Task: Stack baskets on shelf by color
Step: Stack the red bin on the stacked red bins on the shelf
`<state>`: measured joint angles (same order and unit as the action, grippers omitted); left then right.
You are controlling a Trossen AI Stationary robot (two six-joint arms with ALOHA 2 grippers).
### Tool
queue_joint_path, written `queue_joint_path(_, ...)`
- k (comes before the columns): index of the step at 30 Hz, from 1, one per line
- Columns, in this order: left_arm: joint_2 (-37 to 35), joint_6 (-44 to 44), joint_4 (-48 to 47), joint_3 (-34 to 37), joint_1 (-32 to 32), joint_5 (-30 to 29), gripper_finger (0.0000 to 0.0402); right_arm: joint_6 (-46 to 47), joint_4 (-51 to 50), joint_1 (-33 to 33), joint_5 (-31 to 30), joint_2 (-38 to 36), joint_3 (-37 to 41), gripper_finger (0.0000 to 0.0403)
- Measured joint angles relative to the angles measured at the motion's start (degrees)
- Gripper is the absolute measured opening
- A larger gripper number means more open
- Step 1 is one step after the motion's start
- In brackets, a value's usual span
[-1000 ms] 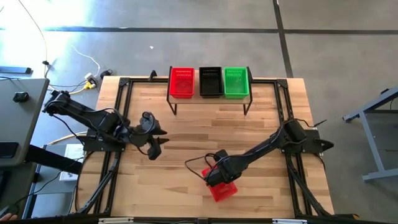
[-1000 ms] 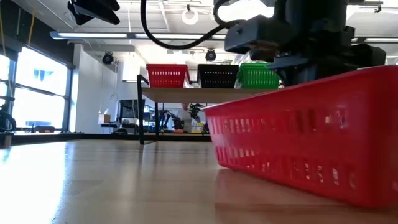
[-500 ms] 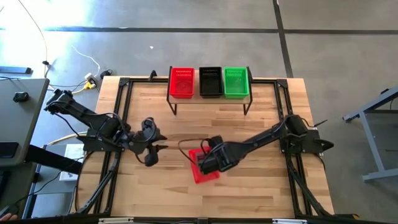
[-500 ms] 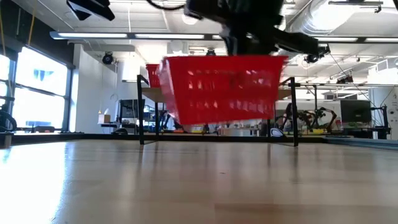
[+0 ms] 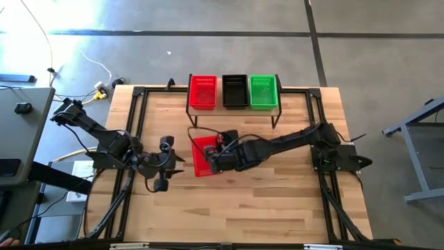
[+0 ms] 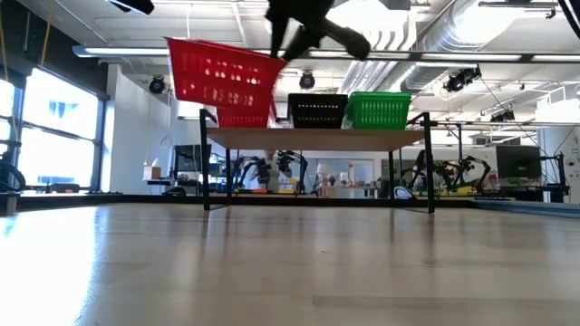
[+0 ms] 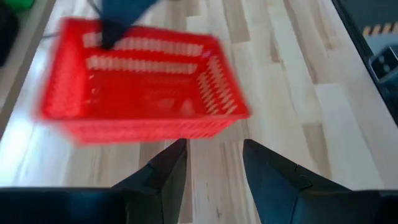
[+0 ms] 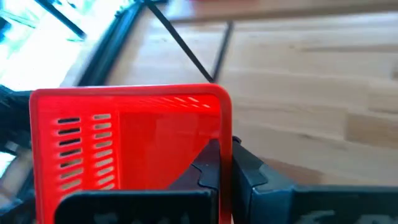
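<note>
From my remote station, reading left to right. My left gripper [image 5: 166, 164] hangs over the left part of the table [image 5: 277, 208]; in its wrist view the two dark fingers [image 7: 163, 171] stand spread apart with nothing between them. Just right of it, a red basket [image 5: 202, 155] is carried clear of the tabletop; the low view shows it lifted and tilted [image 6: 224, 74], at about shelf-top height. My right gripper [image 5: 216, 157] pinches this basket's side wall, one finger [image 8: 208, 167] inside and one outside, the arm reaching in from the table's right edge. At the far side of the table stands the shelf [image 5: 234, 111], bearing three baskets in a row: a second red basket [image 5: 202, 92] at left, a black basket [image 5: 234, 91] in the middle, a green basket [image 5: 263, 91] at right.
</note>
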<state>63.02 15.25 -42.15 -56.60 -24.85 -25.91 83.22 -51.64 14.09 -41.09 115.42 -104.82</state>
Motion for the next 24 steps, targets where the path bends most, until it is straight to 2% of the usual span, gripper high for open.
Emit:
queue_joint_path(10, 0.0, -8.2, 0.0, 0.0, -1.9, -0.1, 0.0147, -7.3, 10.6, -3.5, -1.1, 0.0, -0.5, 0.0000)
queue_joint_path(18, 0.1, -9.9, 0.0, 0.0, -1.8, -0.2, 0.0147, -10.2, 14.8, -5.1, -1.0, 0.0, -0.5, 0.0000)
queue_joint_path(24, 2.6, -11.0, 0.0, 0.0, -1.8, -2.9, 0.0147, -9.7, 16.3, -5.1, -1.8, 0.0, -0.5, 0.0000)
